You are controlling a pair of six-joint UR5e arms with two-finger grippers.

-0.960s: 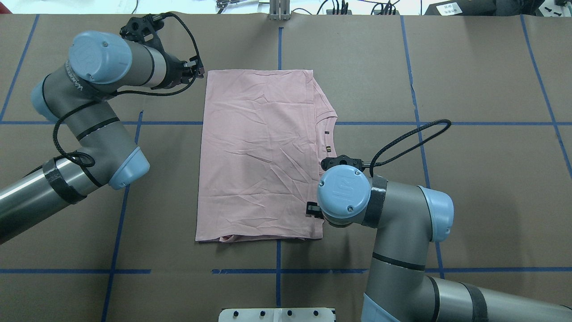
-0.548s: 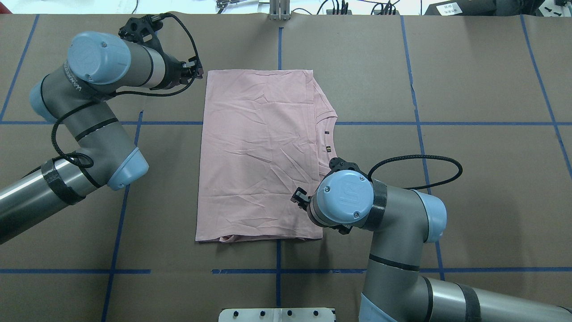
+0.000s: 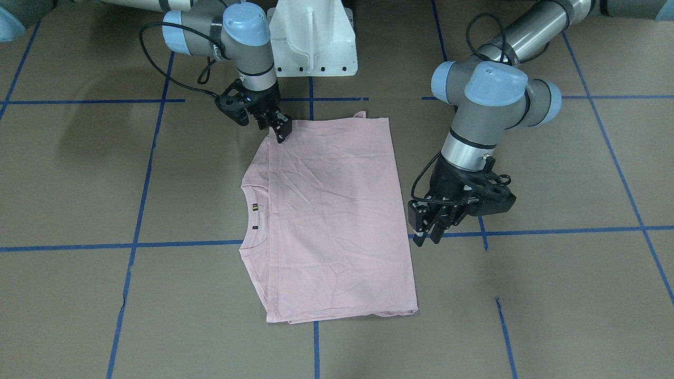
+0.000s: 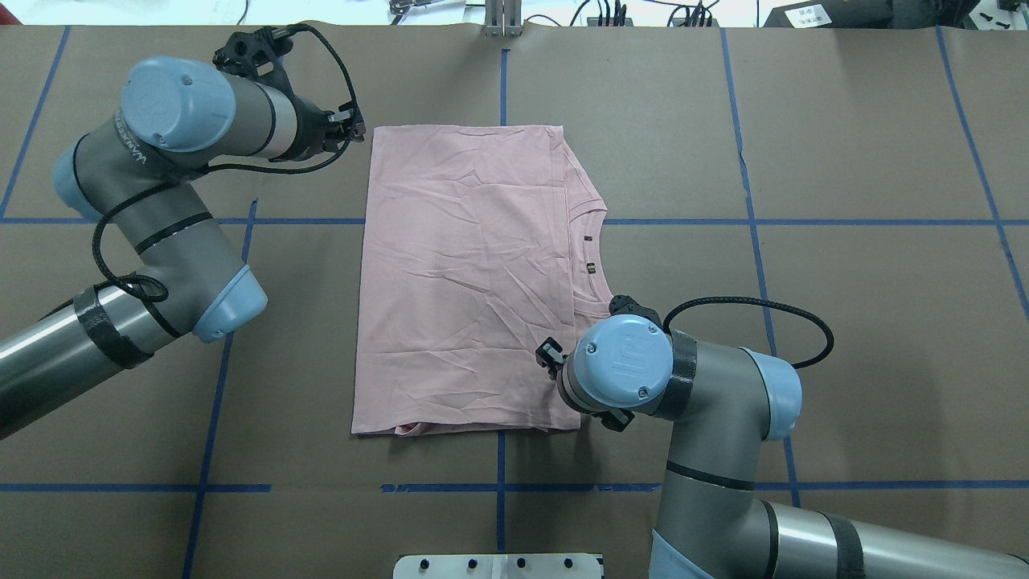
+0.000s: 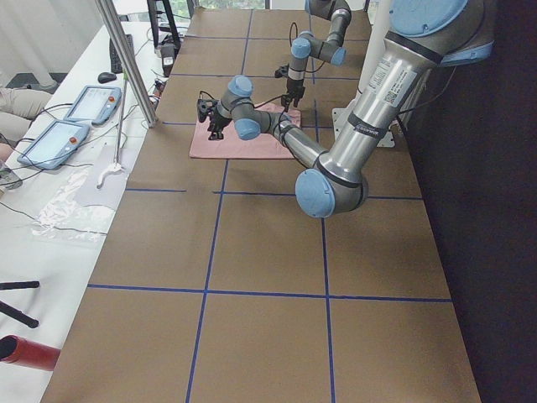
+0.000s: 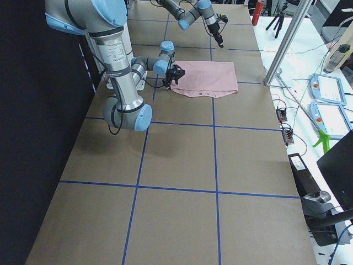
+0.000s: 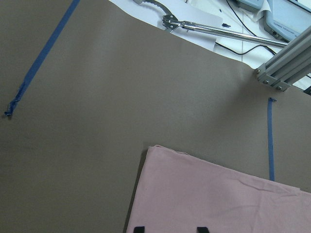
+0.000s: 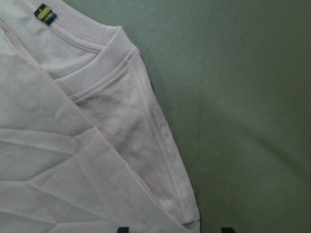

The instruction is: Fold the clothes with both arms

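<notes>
The pale pink T-shirt (image 4: pixel 466 273) lies flat in the middle of the worktop (image 4: pixel 844 362), folded into a long rectangle with its collar (image 8: pixel 109 53) on the right. Both sets of jaws stand open. Those of the right arm (image 4: pixel 723 378) are over the near right shoulder corner, and those of the left arm (image 4: pixel 161 225) are at the far left corner. The right jaws may pinch only the upper layer, peeling the fold open. The left jaws, so close to the edge, may miss the cloth or nip the brown covering, skewing any lift.
</notes>
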